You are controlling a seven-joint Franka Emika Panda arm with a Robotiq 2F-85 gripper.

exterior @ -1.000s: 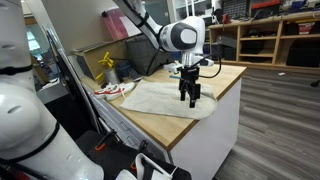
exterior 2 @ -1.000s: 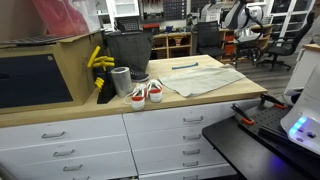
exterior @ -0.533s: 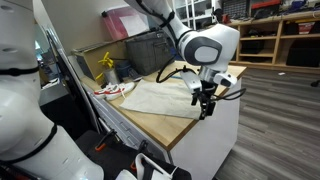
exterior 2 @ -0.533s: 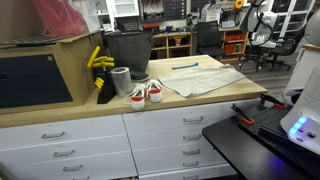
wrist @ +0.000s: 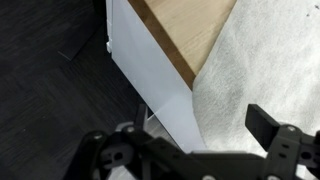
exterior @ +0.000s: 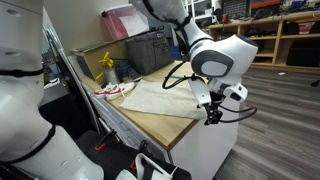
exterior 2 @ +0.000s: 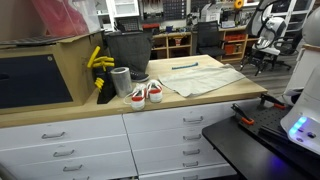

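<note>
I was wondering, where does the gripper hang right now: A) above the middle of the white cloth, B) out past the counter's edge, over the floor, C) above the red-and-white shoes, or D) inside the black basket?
B: in an exterior view the gripper hangs beyond the edge of the wooden counter, off the cloth.

We log the cloth [exterior 2: 205,78] lying flat on the worktop [exterior 2: 190,103] in both exterior views. The shoes [exterior 2: 146,94] sit at its 9 o'clock, just beside its edge. A can [exterior 2: 121,80] stands at their 10 o'clock and a bin [exterior 2: 128,48] behind them at 12. The hand [exterior: 212,115] hangs beyond the worktop's edge, at the cloth's 4 o'clock.
</note>
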